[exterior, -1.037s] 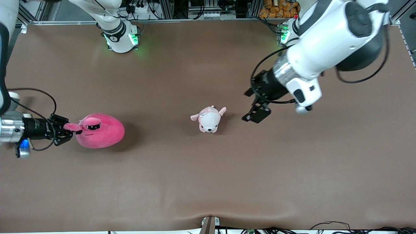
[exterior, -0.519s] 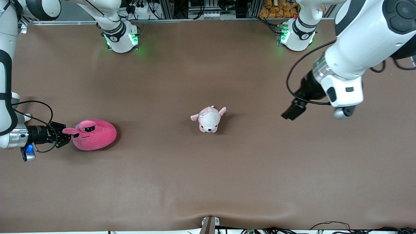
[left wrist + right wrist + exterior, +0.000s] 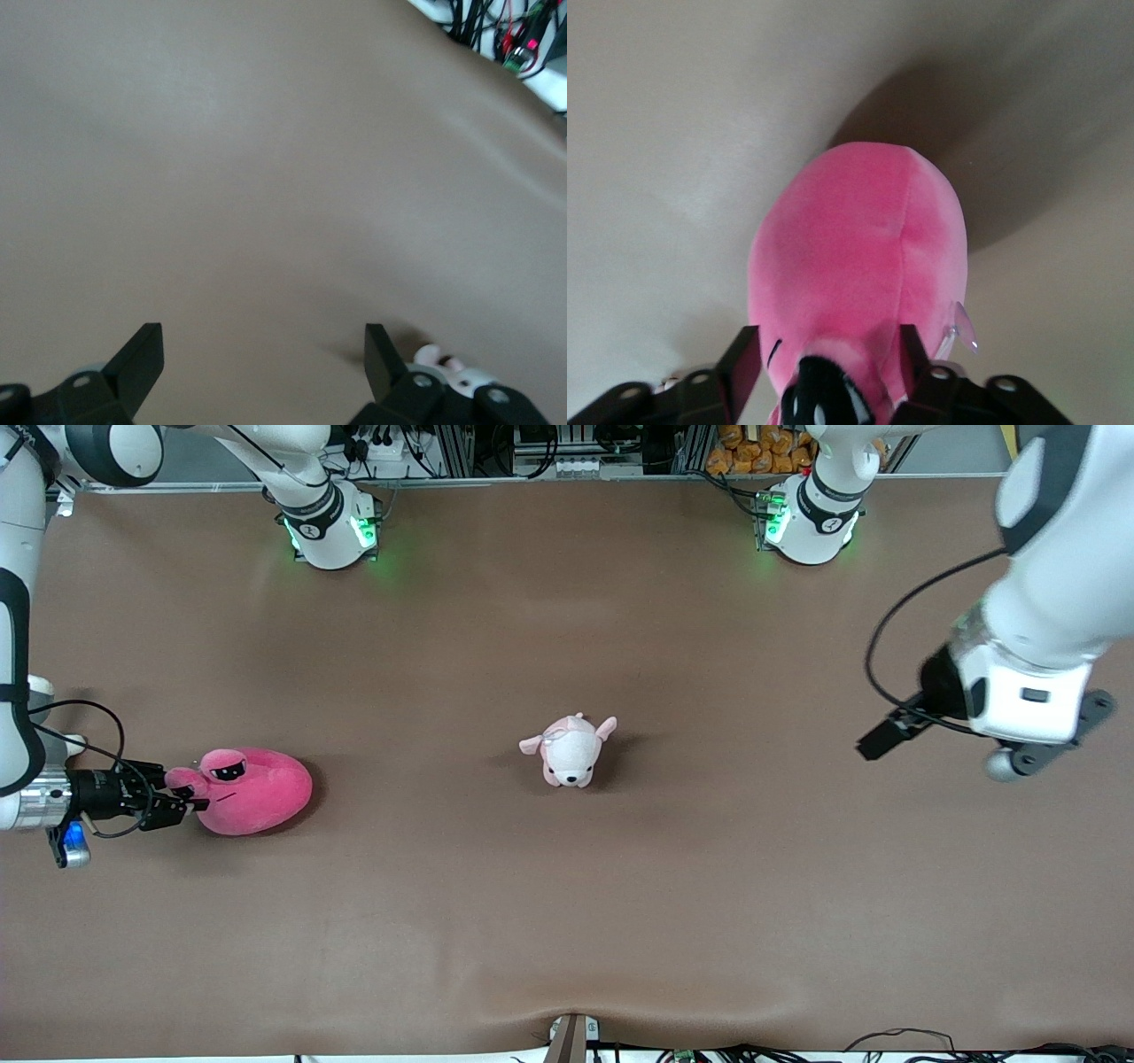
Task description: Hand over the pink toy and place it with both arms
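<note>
Releasing looks like the step I am in: the pink toy (image 3: 252, 790) is lying on the counter (image 3: 567, 921) toward the right arm's end, roughly as near to the front camera as the small pink-and-white plush dog (image 3: 569, 750) at the middle, and well apart from it. I am reading the right claw (image 3: 183, 799) as spread around the toy's eye end, not pinching it; in the right wrist view its two fingers (image 3: 741, 365) are standing either side of the pink plush (image 3: 859, 257) with the dark eye showing between them, and I cannot tell whether the pads are touching the fabric. The toy's body seems to be resting its full weight on the counter, with its shadow tight beneath it.

My left claw (image 3: 877, 740) is hanging over the bare counter at the left arm's end, spread wide and holding nothing; the left wrist view is showing both fingertips (image 3: 142, 354) apart over plain brown surface, with a corner of the little dog (image 3: 443, 361) just peeking in beside one finger.

I am judging the task as nearly done, with the placing at its end. What I am planning next is drawing the right claw straight away from the toy along its own line, keeping the fingers wide so that neither one is snagging an eye stalk and dragging or rolling the soft body. The left arm is moving aside.
</note>
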### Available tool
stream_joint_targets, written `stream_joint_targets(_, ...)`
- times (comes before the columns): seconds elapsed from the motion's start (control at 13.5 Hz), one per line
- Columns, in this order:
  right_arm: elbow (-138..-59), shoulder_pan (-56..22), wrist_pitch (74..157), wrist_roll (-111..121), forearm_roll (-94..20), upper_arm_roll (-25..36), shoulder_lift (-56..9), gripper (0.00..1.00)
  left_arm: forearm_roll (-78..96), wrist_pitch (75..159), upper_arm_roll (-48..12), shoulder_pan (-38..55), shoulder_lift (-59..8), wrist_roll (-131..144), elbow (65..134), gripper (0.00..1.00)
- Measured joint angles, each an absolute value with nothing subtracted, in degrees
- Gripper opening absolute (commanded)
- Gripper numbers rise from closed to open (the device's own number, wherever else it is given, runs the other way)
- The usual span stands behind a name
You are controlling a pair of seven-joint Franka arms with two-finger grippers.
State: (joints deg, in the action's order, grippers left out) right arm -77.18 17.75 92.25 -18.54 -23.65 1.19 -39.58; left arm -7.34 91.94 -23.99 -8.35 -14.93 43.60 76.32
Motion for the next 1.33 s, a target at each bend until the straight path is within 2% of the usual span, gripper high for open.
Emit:
stream_joint_targets(0.22, -68.8, 16.04, 86.23, -18.49, -18.76, 0.49, -39.22, 1.0, -8.85, 89.57, -23.92, -12.12, -13.66, 32.0, 76.27, 1.0)
stream_joint_targets(0.59, -59.56, 13.05, 77.65, -18.21, -15.74, 0.34, -36.73, 1.0, -9.29, 83.23, -23.97, -14.09, -9.69, 24.24, 76.31, 1.0)
stream_joint_targets(0.96, -57.14, 3.08, 71.76, -17.81, -5.73, 0.03, -24.95, 1.0, -9.37, 82.66, -24.11, -14.1, -8.76, 24.11, 76.64, 1.0)
stream_joint_targets(1.33, -59.78, 1.05, 66.91, -10.13, -3.16, 0.03, -13.04, 1.0, -9.38, 82.65, -24.17, -14.06, -8.51, 24.05, 76.73, 1.0)
